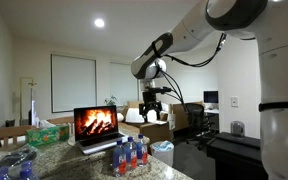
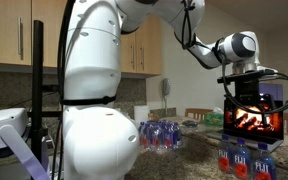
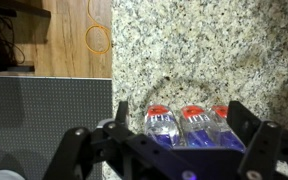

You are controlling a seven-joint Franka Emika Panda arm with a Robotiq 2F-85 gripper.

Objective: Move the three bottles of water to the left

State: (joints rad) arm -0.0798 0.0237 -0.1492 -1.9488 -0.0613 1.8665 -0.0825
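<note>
The white arm (image 1: 189, 38) reached over the granite counter (image 3: 204, 50), where an open laptop (image 1: 96, 125) showed a fire. The gripper (image 1: 152, 106) hung well above the counter, jaws spread wide and holding nothing. The three bottles of water (image 1: 131, 153) stood touching in a row near the counter's edge, just in front of the laptop.

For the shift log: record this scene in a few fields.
Bottles: three bottles of water, upright, side by side on the granite counter
Arm: gripper open, fingers empty, above the bottles, not touching
Nearby: open laptop showing a fire; wrapped pack of bottles
Progress: no bottle gripped yet
</note>
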